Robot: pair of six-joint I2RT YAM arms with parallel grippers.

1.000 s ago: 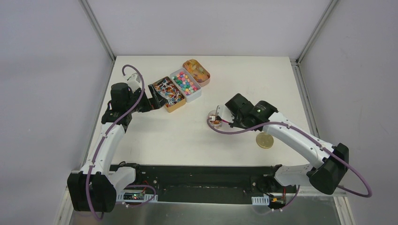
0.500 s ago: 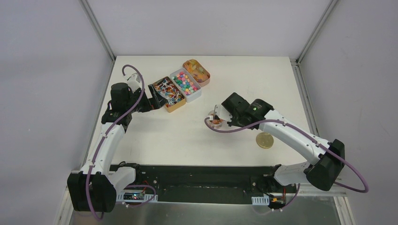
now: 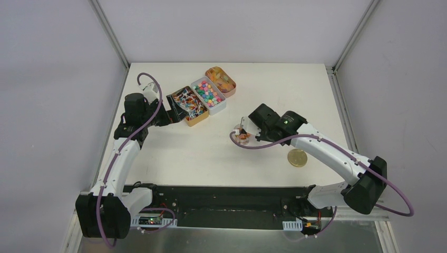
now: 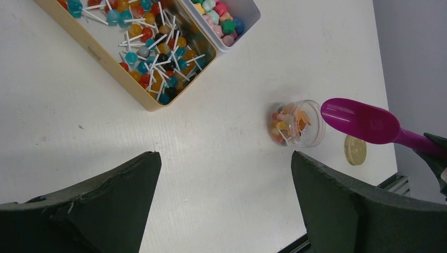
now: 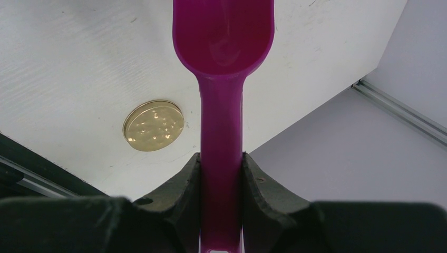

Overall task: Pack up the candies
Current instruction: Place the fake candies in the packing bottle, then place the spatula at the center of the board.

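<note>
The candies [image 4: 150, 47] are small balls in red, blue and orange on white sticks, heaped in a gold tin [image 4: 105, 58] at the far left of the table [image 3: 188, 104]. My left gripper [image 4: 226, 158] stands open beside that tin [image 3: 169, 113] with nothing between its fingers. A small clear jar [image 4: 298, 124] holding some candies stands mid-table [image 3: 241, 136]. My right gripper [image 5: 221, 163] is shut on the handle of a magenta scoop [image 5: 222, 37]. Its bowl looks empty and hangs just right of the jar [image 4: 363, 122].
A white tin [image 3: 208, 95] of small coloured sweets and an oval tin [image 3: 221, 80] of orange ones lie behind the gold tin. A round gold lid [image 3: 297, 157] lies flat near the right arm. The table's front edge and black rail run below.
My right arm has barely moved and still holds the scoop beside the jar. The left arm has not moved.
</note>
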